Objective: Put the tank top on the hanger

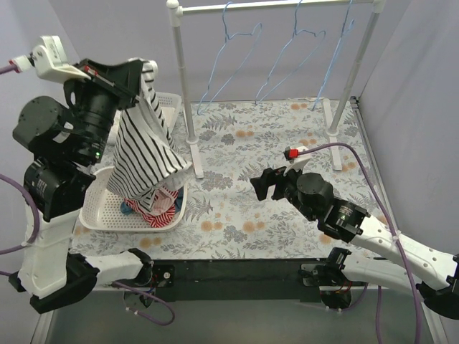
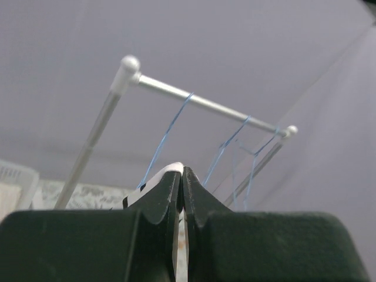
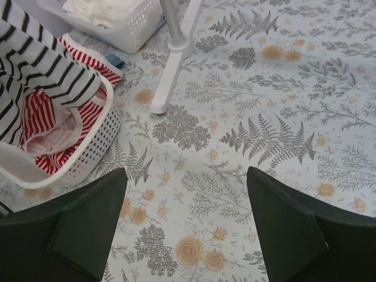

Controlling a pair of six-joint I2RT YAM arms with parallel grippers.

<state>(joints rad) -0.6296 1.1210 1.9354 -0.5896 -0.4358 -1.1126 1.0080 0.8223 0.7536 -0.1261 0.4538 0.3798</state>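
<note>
Top view: left claw (image 1: 141, 69) is up high, pinching the tank top (image 1: 147, 140) by its upper edge. The cloth drapes down into the white basket (image 1: 97, 215) on the tabletop (image 1: 287, 143). The hanger (image 1: 229, 32) hangs on the rail (image 1: 272, 6) beside two like it, well apart from the tank top. Right claw (image 1: 262, 185) hovers low over mid-tabletop.
Left wrist: we see the fingers shut on a sliver of white cloth.
Right wrist: claw spread wide, nothing in it. The tank top sits at frame left over a red-and-white garment (image 3: 41, 117) in the basket.
</note>
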